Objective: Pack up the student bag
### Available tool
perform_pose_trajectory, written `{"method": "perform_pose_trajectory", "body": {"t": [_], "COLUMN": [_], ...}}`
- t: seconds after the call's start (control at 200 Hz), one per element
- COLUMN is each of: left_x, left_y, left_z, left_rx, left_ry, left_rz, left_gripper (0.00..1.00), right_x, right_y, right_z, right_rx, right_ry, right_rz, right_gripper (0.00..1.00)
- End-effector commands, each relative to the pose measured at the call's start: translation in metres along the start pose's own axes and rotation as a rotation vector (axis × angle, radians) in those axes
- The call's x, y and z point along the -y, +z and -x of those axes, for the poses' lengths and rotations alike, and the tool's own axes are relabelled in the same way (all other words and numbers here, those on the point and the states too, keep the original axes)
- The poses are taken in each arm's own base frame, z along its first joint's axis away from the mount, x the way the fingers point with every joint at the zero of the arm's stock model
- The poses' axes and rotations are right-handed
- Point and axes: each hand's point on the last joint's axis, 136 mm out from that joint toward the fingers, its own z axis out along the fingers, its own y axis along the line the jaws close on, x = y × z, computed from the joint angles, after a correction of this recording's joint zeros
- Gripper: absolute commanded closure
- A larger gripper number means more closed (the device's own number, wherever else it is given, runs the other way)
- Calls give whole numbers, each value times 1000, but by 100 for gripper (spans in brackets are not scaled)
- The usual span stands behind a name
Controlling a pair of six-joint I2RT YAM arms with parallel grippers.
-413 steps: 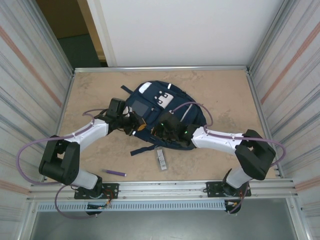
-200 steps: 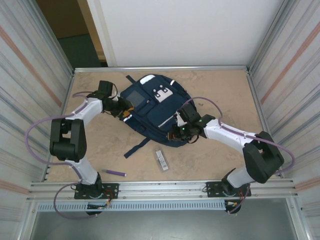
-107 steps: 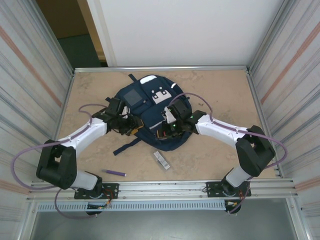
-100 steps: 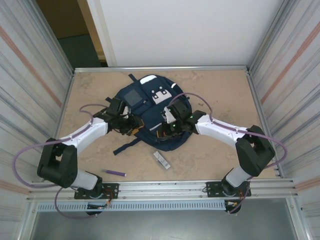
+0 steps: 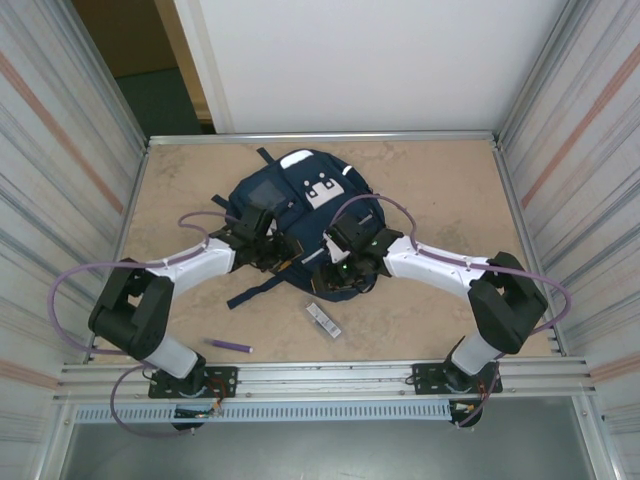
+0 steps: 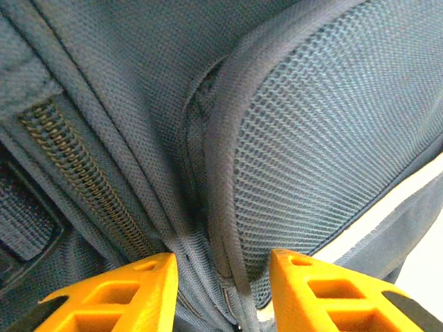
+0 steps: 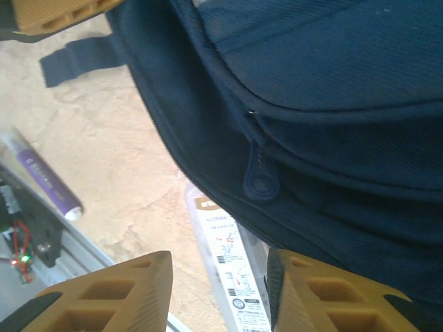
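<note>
Blue backpack (image 5: 300,212) lies toward table (image 5: 450,190) 12 o'clock, inside hidden. Left gripper (image 6: 223,266) straddles its seam, grip unclear; right gripper (image 7: 218,266) released beside zip pull (image 7: 260,181). Packet (image 5: 322,319) at bag's 6, marker (image 5: 231,345) at 7, bare table at 3

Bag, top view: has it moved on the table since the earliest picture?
Yes. The bag has shifted left, closer to the table's left rim.

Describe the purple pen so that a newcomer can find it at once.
Start from the navy student bag on the table. Toward the near edge, beside the left arm's base, lies the purple pen. Unlike the flat white packet nearby, it is thin and purple.
</note>
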Motion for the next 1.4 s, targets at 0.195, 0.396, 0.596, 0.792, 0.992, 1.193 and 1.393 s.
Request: {"method": "perform_pose_trajectory", "body": {"t": [0.195, 0.396, 0.596, 0.792, 0.992, 1.193, 1.393], "left_x": [-3, 5, 25, 44, 45, 27, 47], "left_y": [9, 10, 4, 2, 19, 42, 35], "left_z": [-7, -8, -12, -7, -1, -5, 14], "left_rx": [-8, -25, 6, 22, 21, 14, 76], "left_ry": [-8, 40, 110, 112, 116, 115, 62], "left_rz": [13, -12, -23, -40, -7, 66, -37], "left_gripper": [61, 61, 61, 70, 68, 61, 100], "right_x": [10, 8, 15, 22, 29, 34, 29], "right_y": [10, 9, -29, -61, -66, -63, -52], "right_z": [16, 24, 38, 47, 42, 34, 27], "right_rx": [61, 82, 212, 354, 377, 370, 343], "right_ry": [55, 29, 22, 67, 80, 87, 54], "right_rz": [-211, -216, -200, -109, -104, -105, -77], "right_gripper": [61, 60, 55, 55, 54, 51, 51]}}
